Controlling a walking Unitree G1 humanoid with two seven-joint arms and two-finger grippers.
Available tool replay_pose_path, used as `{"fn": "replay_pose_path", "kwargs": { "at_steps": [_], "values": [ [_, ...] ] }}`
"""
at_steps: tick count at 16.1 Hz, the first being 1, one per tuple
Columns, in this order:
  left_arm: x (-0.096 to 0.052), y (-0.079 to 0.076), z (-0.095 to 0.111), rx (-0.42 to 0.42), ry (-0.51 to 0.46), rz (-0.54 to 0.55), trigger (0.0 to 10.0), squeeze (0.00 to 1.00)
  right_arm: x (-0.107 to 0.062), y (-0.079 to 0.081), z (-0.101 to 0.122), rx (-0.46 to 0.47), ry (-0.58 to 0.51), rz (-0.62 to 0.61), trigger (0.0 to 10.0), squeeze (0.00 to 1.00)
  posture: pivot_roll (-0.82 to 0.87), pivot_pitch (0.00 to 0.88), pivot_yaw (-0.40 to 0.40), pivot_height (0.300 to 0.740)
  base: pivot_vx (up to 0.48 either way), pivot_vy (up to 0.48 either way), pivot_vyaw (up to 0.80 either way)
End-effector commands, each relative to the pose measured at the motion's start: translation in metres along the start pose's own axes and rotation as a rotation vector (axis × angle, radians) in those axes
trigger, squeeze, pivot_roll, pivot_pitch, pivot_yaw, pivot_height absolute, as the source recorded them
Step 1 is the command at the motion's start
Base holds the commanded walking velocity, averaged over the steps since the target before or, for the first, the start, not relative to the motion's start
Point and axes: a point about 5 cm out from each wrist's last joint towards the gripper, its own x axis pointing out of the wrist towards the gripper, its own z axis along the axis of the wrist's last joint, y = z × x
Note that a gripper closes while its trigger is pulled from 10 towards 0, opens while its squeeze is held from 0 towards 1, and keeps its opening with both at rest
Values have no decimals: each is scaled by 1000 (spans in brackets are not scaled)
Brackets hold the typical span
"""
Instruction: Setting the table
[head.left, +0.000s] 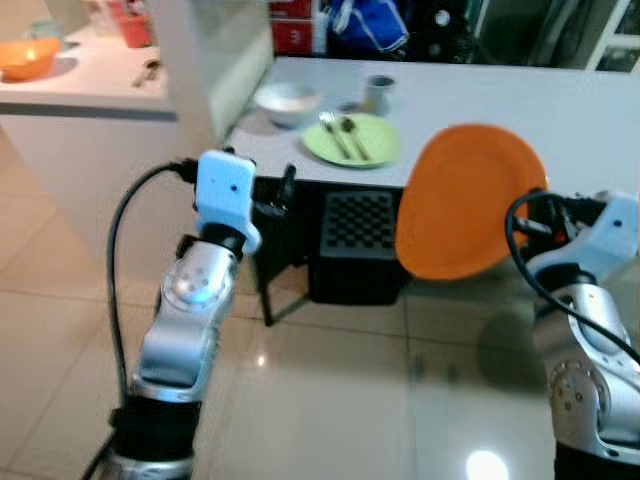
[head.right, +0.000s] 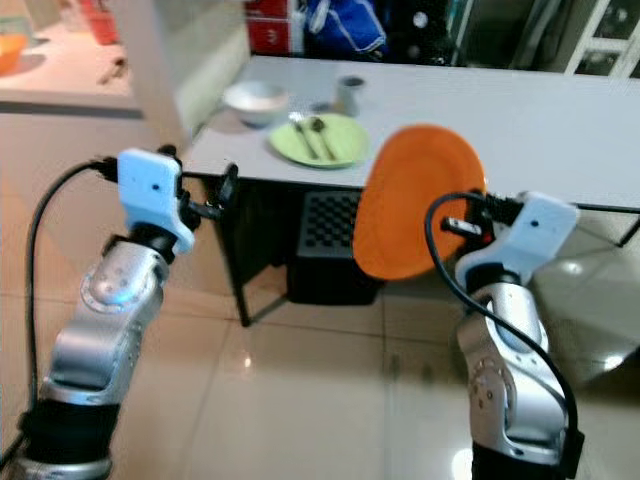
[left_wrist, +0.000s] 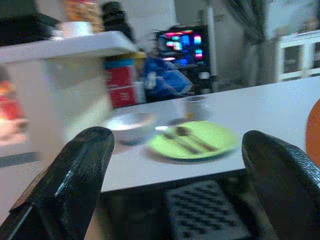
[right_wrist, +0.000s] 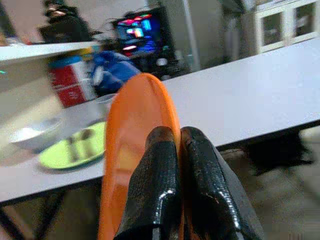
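In front of the white table (head.left: 520, 110), the right end effector (right_wrist: 179, 150) has its two black fingers (right_wrist: 155, 185) pinched tight on the rim of an orange plate (head.left: 470, 200), and the plate stands on edge, tilted, held up in the air just short of the table's near edge. It hangs over the tiled floor (head.left: 330, 380), not touching the tabletop.

Over on the left, the left end effector (left_wrist: 177, 180) is spread wide and holds nothing; its fingers (left_wrist: 75, 170) frame the table from in front of its edge, near the corner.

On the table itself, a green plate (head.left: 352, 139) sits near the left corner with a fork (head.left: 334, 135) and a spoon (head.left: 354, 135) lying side by side on it. A white bowl (head.left: 288, 102) rests just beside the green plate, toward the corner, and a small grey cup (head.left: 379, 92) stands just behind the plate.

Under the table a dark crate (head.left: 358, 245) with a grid face sits on the floor. Away to the left, an orange bowl (head.left: 28, 58) rests on a separate white counter (head.left: 90, 80).
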Motion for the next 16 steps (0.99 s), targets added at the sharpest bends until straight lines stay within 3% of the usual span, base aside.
{"fn": "replay_pose_path", "kwargs": {
  "at_steps": [1, 5, 7, 12, 16],
  "values": [
    [1, 4, 3, 25, -11, 4, 10000, 0, 2, 1, 14, 14, -66, 3, 10000, 0, -84, 0, 16, 740, 0, -390, 0],
    [1, 5, 2, 27, -5, 18, 10000, 0, 3, 2, 14, 15, -59, -7, 10000, 0, -86, 0, 18, 740, 0, -353, 0],
    [4, 11, -4, 18, 52, 73, 10000, 0, 3, 1, 11, -5, -38, -22, 10000, 0, -88, 0, 20, 740, 0, 0, 0],
    [7, 15, 4, 18, 3, 76, 10000, 0, 6, 0, 13, 38, -38, -48, 10000, 0, -93, 0, 16, 740, 0, 0, 0],
    [9, 10, 9, 2, -23, 46, 10000, 0, 9, 1, 12, 49, -28, -54, 10000, 0, -93, 0, 19, 740, 217, 0, -541]
  ]
}}
